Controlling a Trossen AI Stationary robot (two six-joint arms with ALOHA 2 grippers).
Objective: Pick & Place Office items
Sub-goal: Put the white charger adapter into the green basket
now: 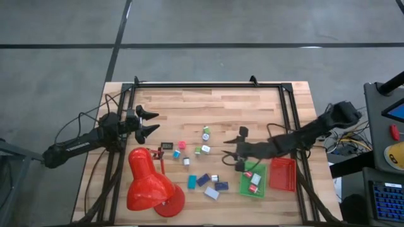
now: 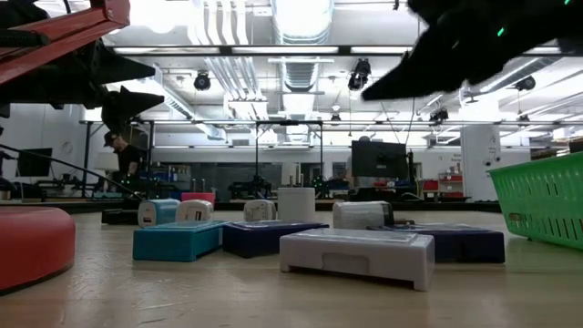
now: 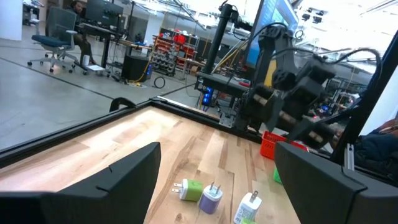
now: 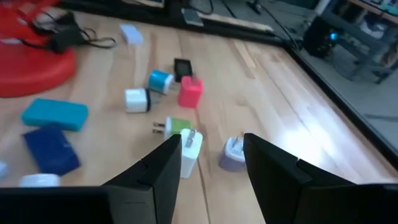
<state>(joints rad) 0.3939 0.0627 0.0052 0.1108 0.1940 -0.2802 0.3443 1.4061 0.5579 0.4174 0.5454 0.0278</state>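
Observation:
The office items lie scattered mid-table: small plug cubes, among them a purple one (image 1: 206, 133), a green one (image 1: 197, 151) and a pink one (image 1: 182, 144), and flat blocks in teal (image 1: 192, 181), dark blue (image 1: 221, 186) and white (image 1: 211, 193). My right gripper (image 1: 232, 146) hangs open above the table just right of the cubes, nothing between its fingers. In its wrist view (image 4: 211, 162) a white cube (image 4: 189, 152), the green one (image 4: 177, 126) and the purple one (image 4: 233, 152) lie on the table beyond the fingers. My left gripper (image 1: 148, 123) waits open at the table's left, held level.
A green tray (image 1: 243, 188) holding a few small pieces and a red tray (image 1: 282, 173) stand side by side at the near right. A big red desk lamp (image 1: 150, 183) lies at the near left. A black frame (image 1: 208, 85) borders the table.

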